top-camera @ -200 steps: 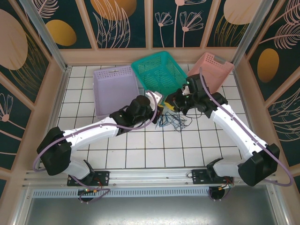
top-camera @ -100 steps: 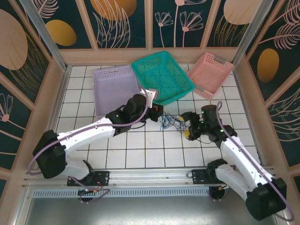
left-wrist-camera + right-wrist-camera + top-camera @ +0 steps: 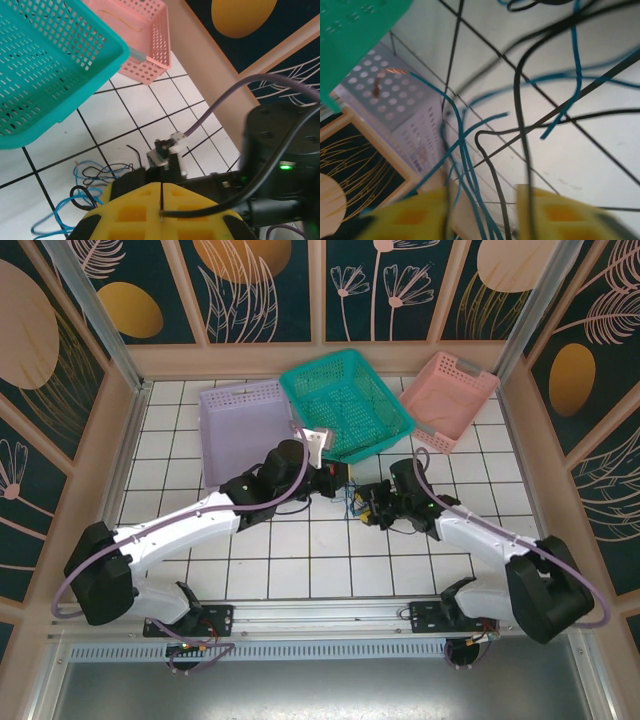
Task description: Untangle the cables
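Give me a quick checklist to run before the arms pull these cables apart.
1. Grip of left end effector on black cable: ok, shut on it.
2. Placement of right end effector: ok, jaws apart and straddling strands.
3. Single strand between the right jaws: not ok, blue cable and black cable both run through.
4. Both cables separated: not ok, they cross on the table.
5. Clearance from teal basket: ok.
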Tool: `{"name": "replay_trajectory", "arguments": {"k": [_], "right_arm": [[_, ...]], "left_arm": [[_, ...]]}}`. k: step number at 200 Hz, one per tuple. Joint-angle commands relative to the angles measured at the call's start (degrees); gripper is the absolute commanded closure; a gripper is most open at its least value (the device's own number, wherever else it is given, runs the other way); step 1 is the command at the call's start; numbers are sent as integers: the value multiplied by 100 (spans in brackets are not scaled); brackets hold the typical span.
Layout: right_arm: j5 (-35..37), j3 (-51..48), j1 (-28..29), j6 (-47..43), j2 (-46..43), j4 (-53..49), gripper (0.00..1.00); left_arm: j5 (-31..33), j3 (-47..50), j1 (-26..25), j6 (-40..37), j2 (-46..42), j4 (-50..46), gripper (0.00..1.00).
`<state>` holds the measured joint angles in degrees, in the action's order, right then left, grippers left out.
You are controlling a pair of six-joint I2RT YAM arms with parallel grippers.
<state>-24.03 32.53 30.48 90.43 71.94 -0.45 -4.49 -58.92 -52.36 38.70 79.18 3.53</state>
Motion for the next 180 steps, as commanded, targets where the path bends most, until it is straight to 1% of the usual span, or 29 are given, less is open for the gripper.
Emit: {"name": "replay_trajectory", "arguments": {"k": [1,8,17,38,56,71,84,118,137,150,180], "right_arm": [[254,117,-234,-542,116,-375,88],[411,155,-393,-868,111,-741,94],[566,163,-638,-1268,80,-1116,96],[706,92,-1219,-1954,-84,-1604,95],[752,115,-1565,-2361,-170,-1869,92],[807,163,-1777,-2605,-151,-2051,89],[819,159,-1889,-2716,-137,-2080,85],[983,96,-1988,-2833,-9,-2100,83],[1125,92,-2023,-2938,89,-2165,83],[1290,119,-2074,-3046,108,-2271,82],[1468,91,-2497,-3392,109,-2431,76]], "left_arm": [[423,-339,-11,121,-388,-332,100],[735,-438,-10,142,-491,-585,100],[1181,-528,-10,202,-644,-918,100],[2046,-645,-4,370,-984,-1617,100],[2512,-590,-5,567,-1217,-2044,100],[2769,-436,-6,738,-1425,-2200,100],[2838,-260,-3,854,-1602,-2163,100],[2731,-22,-6,1025,-1807,-2067,100],[2822,4,-6,1077,-1883,-2159,100],[3055,-85,-8,1134,-1927,-2364,100],[4053,-413,-6,1399,-2126,-3227,100]]}}
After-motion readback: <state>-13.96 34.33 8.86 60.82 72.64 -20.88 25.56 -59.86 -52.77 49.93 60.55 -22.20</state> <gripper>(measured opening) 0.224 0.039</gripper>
